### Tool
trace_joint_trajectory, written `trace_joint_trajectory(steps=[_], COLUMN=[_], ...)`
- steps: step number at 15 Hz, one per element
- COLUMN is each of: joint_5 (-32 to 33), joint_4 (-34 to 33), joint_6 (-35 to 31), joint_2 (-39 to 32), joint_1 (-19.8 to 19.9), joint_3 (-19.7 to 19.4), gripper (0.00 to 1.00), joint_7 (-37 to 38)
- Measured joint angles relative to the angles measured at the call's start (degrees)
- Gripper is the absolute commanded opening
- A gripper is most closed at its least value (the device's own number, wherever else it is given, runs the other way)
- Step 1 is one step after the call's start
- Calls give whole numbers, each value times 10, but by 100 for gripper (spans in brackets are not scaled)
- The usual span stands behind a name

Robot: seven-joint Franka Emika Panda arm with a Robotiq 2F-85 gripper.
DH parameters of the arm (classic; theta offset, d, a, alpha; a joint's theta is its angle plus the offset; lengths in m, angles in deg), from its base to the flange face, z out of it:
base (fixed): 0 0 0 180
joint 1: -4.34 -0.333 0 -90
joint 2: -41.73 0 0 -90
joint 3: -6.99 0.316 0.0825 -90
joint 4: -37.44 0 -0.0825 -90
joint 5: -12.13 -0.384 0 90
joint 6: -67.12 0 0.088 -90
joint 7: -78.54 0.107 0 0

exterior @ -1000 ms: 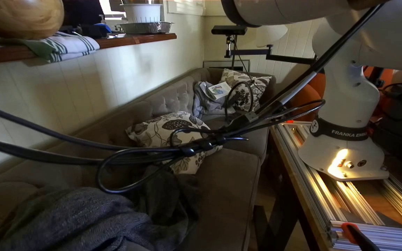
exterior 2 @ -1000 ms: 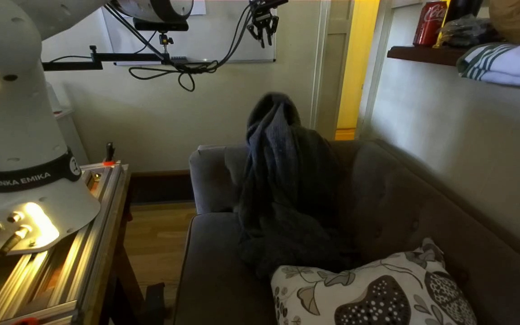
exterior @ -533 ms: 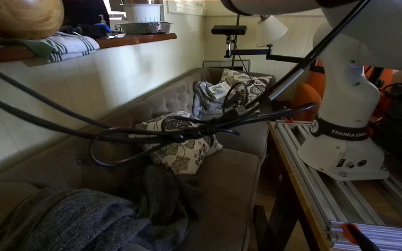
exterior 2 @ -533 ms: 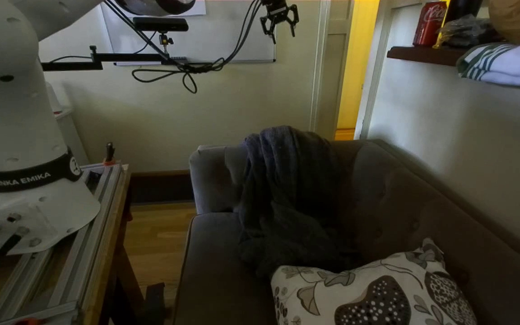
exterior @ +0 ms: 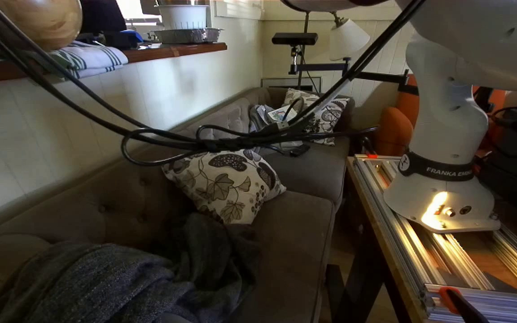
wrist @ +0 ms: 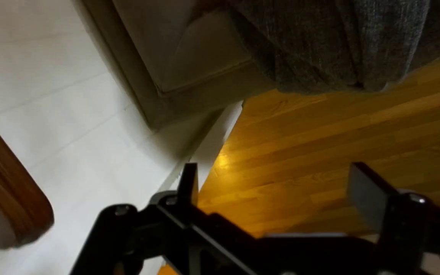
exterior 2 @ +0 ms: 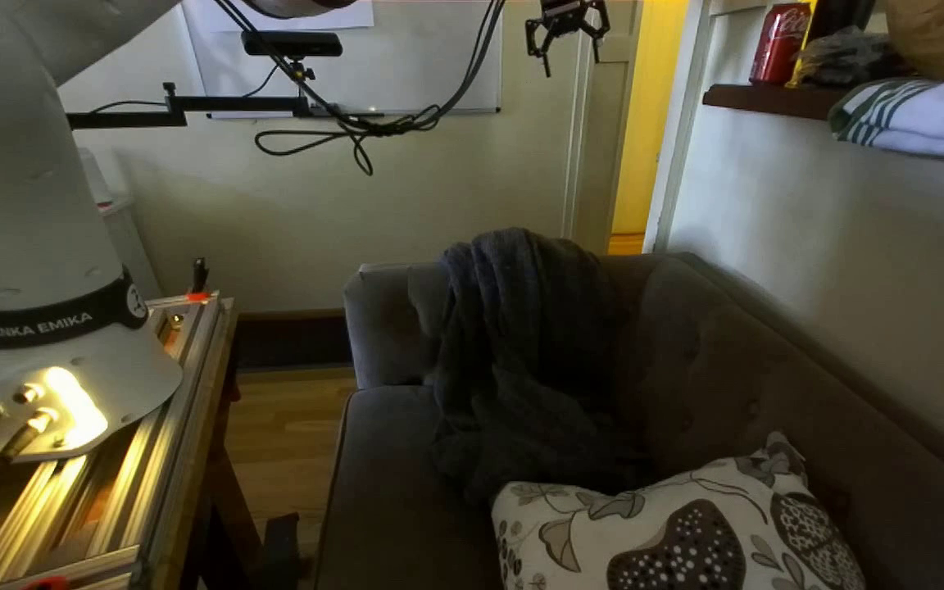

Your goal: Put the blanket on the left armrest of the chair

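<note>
The blanket (exterior 2: 513, 352) drapes over the sofa armrest (exterior 2: 386, 324), partly hiding it. Cut off above in both exterior views, the arm (exterior 2: 25, 217) reaches out high, jaws apart, pointing down.

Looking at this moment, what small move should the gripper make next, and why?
Probably a short retreat upward with the jaws left open, rather than another grasp: the blanket is already draped over the armrest, and the gripper hangs open and empty, higher than the blanket and not touching it.
</note>
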Motion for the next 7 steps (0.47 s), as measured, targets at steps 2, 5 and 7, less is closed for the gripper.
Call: trace_joint_trajectory(steps=[2, 5, 7], joint_5=[0, 0, 0], joint_4=[0, 0, 0], joint_6=[31, 52, 52], joint_2=[-2, -4, -4], joint_1=[9, 11, 11], joint_3=[0, 0, 0], gripper=[100, 100, 100], joint_7=[47, 76, 76])
